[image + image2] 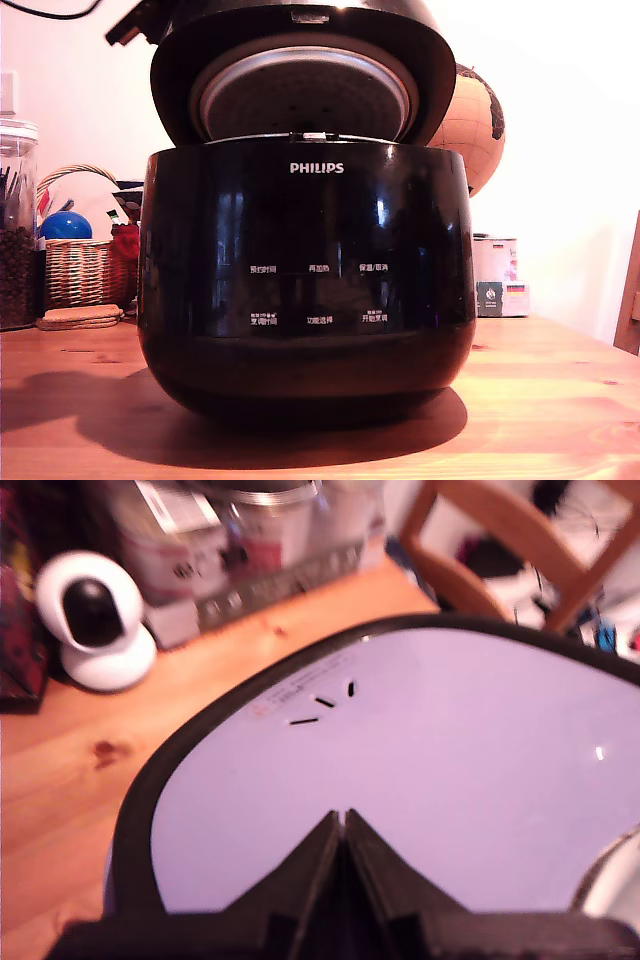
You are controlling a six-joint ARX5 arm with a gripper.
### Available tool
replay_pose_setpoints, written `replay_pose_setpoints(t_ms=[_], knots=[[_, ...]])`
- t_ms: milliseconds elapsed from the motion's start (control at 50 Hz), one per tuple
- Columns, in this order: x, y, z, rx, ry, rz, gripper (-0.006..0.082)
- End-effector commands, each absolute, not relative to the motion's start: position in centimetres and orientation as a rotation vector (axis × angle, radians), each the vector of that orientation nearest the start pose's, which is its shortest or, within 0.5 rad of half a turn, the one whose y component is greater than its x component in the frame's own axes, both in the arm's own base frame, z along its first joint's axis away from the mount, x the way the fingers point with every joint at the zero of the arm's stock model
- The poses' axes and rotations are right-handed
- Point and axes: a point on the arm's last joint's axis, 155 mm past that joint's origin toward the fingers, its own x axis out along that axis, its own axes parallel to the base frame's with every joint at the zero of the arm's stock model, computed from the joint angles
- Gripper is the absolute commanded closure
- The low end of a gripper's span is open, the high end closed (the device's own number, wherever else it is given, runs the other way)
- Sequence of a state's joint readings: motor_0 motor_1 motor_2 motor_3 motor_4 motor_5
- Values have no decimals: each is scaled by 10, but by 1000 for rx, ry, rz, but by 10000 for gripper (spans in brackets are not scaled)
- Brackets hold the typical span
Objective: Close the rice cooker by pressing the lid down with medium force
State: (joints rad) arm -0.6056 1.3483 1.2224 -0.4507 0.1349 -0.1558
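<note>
Pincer [342, 820] closed, tips together on glossy lid [420, 770], still ajar above rice cooker [305, 300]. Risk: slipping off the slick surface mid-push.

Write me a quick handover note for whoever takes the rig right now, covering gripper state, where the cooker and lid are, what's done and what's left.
Gripper: fingers together, nothing held, tip at the lid's glossy top.
Rice cooker: upright on the wooden table, front facing the exterior camera.
Lid: partly raised, dimpled underside showing, gap above the pot rim.
Done: gripper placed on the lid.
Left: press down until the lid shuts.
</note>
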Motion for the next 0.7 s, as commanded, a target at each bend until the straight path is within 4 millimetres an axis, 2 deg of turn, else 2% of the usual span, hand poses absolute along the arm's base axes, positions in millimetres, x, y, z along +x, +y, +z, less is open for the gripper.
replay_pose_setpoints(t_ms=[0,320,660,680], knots=[[322,-261,232,2,649,-663,788],[311,-262,235,-16,438,-625,788],[306,-278,241,-68,271,-645,788],[306,-278,242,13,239,-655,788]])
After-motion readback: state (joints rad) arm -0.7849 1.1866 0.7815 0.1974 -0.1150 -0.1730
